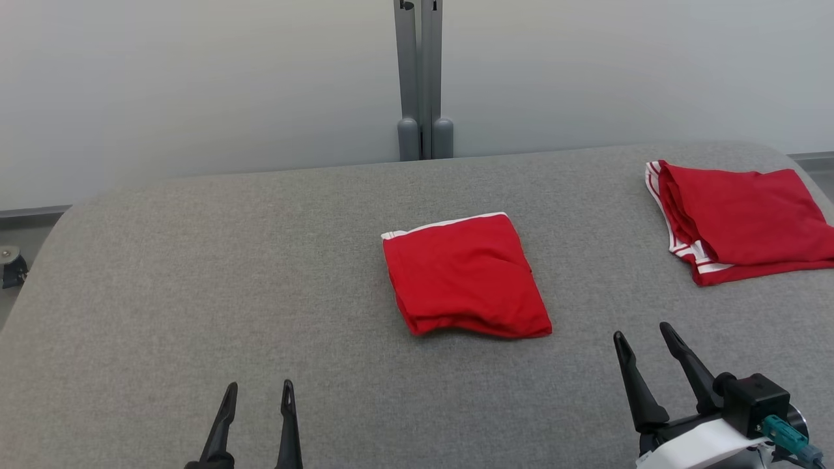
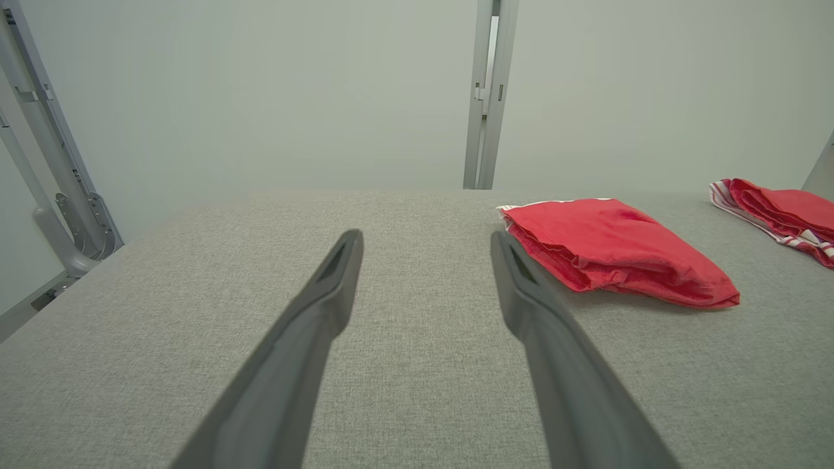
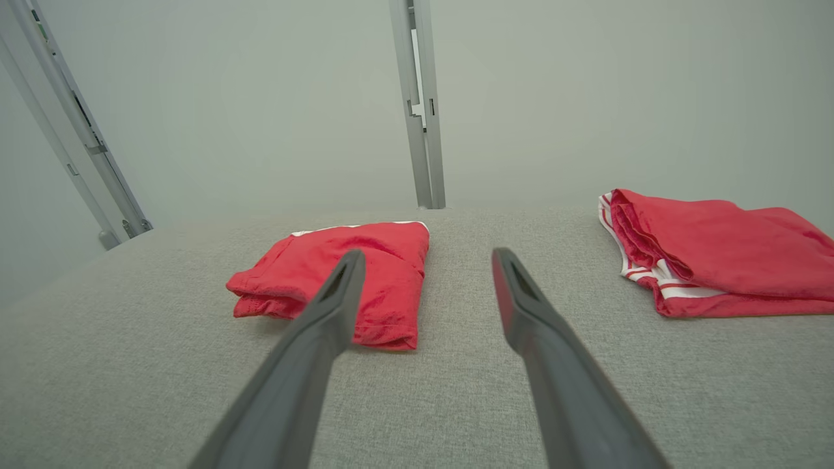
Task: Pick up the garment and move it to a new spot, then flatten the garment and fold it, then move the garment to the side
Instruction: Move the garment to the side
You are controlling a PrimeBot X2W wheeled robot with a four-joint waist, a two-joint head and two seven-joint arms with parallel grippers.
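Observation:
A red garment (image 1: 466,277) with a white trim lies folded into a compact rectangle in the middle of the grey table (image 1: 195,293). It also appears in the left wrist view (image 2: 612,251) and the right wrist view (image 3: 345,273). My left gripper (image 1: 257,391) hovers open near the front edge, well left of it, empty (image 2: 427,241). My right gripper (image 1: 645,335) stands open at the lower right, short of the garment's near right corner, nothing between its fingers (image 3: 427,257).
A second folded red garment (image 1: 743,218) with white stripes lies at the table's far right edge (image 3: 717,257). A grey post (image 1: 423,78) rises behind the table against the pale wall. Bare grey surface spreads across the left half.

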